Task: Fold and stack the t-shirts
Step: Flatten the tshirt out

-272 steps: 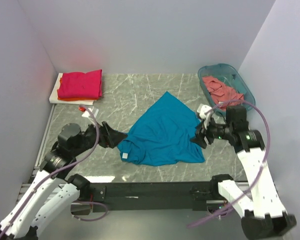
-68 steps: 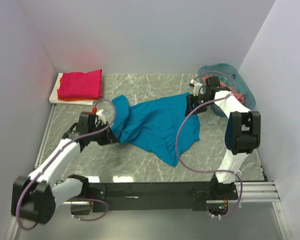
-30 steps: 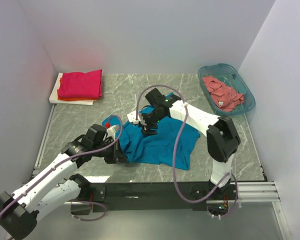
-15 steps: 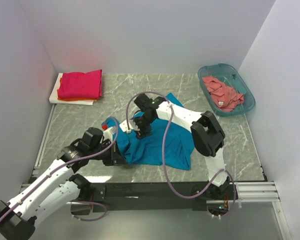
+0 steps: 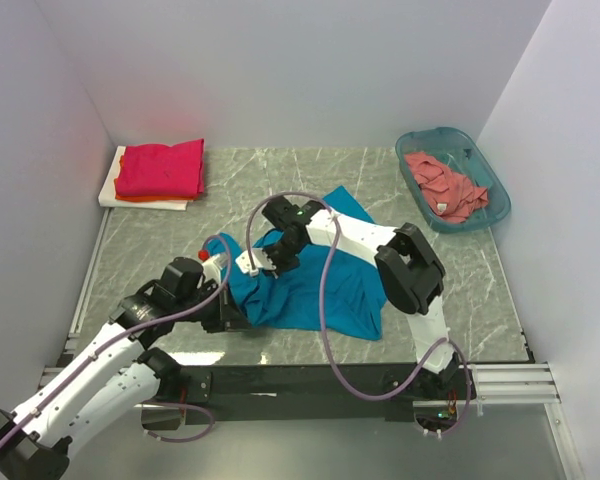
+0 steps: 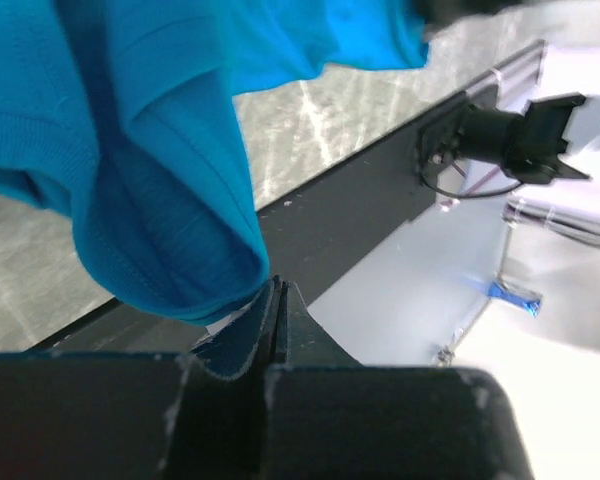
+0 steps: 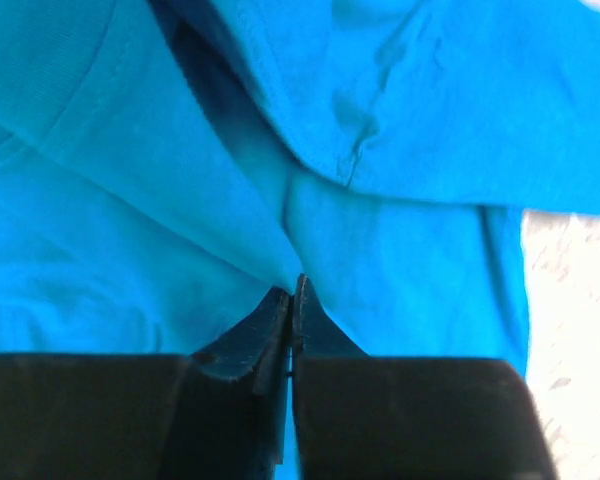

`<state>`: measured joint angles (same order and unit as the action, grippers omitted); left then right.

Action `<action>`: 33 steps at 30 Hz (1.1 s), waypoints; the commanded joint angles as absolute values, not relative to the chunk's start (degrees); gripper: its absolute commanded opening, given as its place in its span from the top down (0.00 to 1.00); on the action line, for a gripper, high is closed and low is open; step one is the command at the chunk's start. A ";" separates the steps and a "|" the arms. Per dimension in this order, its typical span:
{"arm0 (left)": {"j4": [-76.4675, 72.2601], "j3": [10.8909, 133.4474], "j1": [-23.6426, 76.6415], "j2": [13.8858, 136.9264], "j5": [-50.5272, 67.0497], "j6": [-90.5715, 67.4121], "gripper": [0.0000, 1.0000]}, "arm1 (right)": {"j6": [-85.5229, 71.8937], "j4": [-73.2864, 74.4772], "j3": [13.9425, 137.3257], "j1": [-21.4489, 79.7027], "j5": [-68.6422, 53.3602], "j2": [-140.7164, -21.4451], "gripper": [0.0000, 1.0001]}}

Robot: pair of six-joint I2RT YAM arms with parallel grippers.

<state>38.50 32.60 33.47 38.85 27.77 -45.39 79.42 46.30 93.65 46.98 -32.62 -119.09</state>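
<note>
Left end effector (image 6: 277, 296) clamped on teal-blue t-shirt (image 5: 315, 292), right end effector (image 7: 293, 292) pinching it

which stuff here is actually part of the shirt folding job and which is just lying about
Part of the job:
- teal-blue t-shirt, pinched by the left gripper and the right gripper
- magenta-red t-shirt, folded
- orange t-shirt beneath it
- white t-shirt at the bottom of the folded pile
- salmon-pink t-shirt, crumpled

Just lying about:
- teal plastic basket holding the salmon-pink one
</note>
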 commanded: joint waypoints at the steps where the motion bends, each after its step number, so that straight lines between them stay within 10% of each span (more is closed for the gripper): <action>1: 41.21 36.90 33.84 37.44 23.14 -46.32 1.00 | 75.95 43.60 92.37 44.22 -32.26 -112.52 1.00; 17: 33.59 85.92 33.84 52.53 -1.76 -32.62 1.00 | 47.99 30.33 110.89 38.94 -1.34 -75.43 1.00; 25: 17.78 109.32 33.84 62.31 14.37 -32.69 0.99 | 49.30 30.76 126.82 38.41 4.66 -70.50 1.00; 33: 6.43 104.87 33.84 63.99 26.63 -42.71 0.99 | 52.82 31.47 128.59 36.12 5.53 -68.29 1.00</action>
<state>11.99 108.29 33.85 64.05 20.01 -38.39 50.52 33.61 127.59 36.64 2.72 -68.49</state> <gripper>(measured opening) 0.012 0.009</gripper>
